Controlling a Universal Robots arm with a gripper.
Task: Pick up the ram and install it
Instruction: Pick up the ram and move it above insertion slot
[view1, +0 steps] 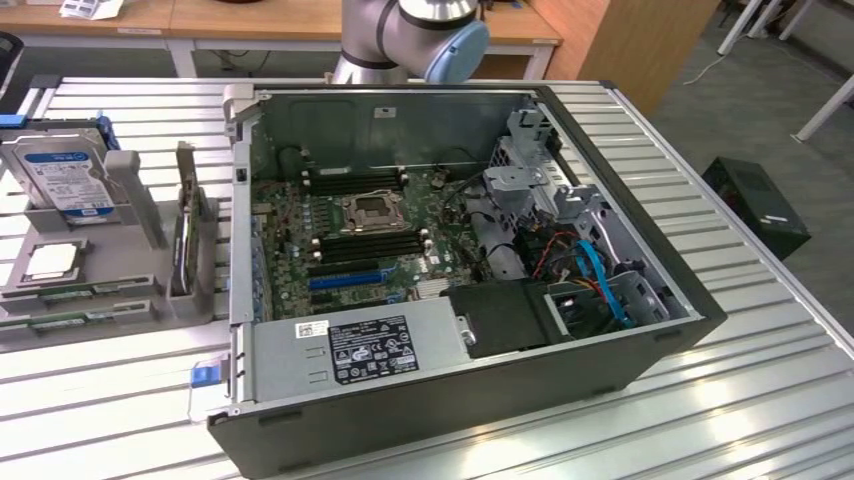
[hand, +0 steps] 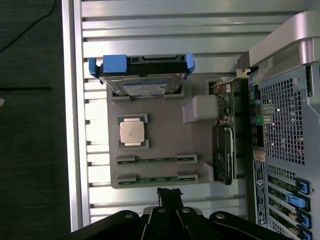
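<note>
At 9 o'clock from the open computer case (view1: 400, 425), on the exterior view's left, a gray tray (hand: 165, 135) holds a hard drive (view1: 60, 180), a processor chip (view1: 51, 262), an upright card (view1: 194, 235) and 2 ram sticks (view1: 60, 293) standing on edge in its slots. A motherboard (view1: 360, 230) fills the case. The gripper (hand: 169, 192) hangs just off the tray edge nearest the ram sticks, fingers drawn together, holding nothing.
</note>
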